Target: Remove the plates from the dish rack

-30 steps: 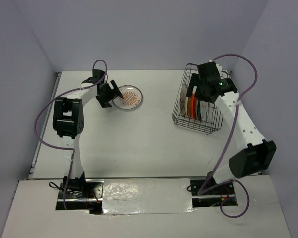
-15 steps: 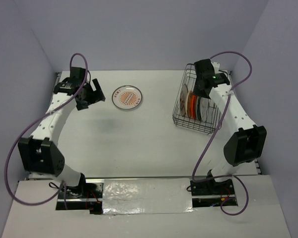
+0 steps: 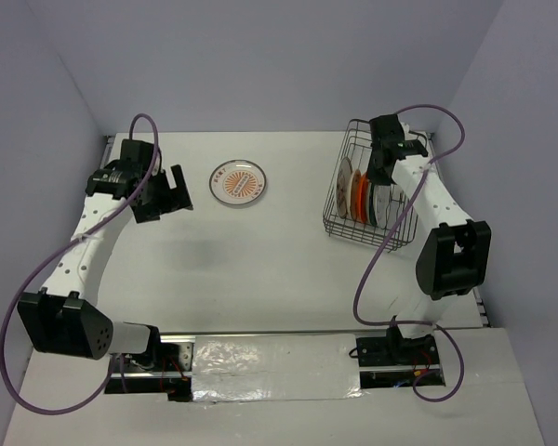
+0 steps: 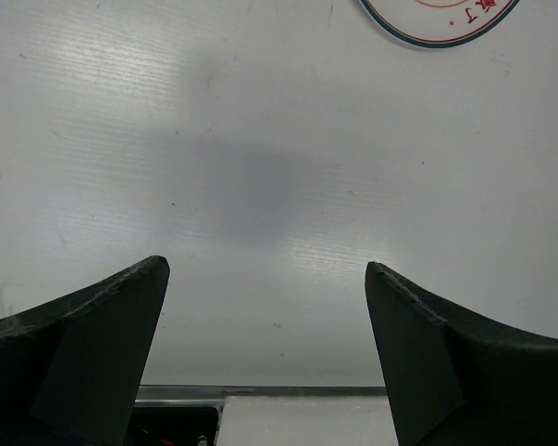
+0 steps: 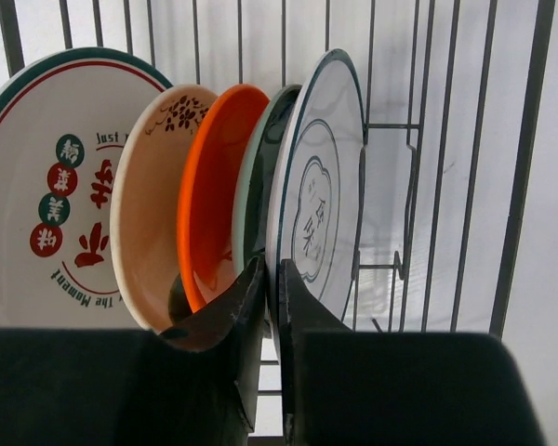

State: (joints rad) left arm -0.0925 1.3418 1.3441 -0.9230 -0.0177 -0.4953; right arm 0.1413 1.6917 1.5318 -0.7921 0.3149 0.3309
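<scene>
receding left hand [image 3: 175, 189], right hand [image 5: 272, 279] pinching plate [image 5: 316, 214]

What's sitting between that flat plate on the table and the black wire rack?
Nothing. In the overhead view, the table between the flat plate and the dish rack is bare white surface.

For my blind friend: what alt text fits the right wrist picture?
The right gripper pinches the rim of a ringed plate, rightmost of five standing on edge in a wire rack. Left of it: teal plate, orange plate, cream plate, red-marked plate.
</scene>
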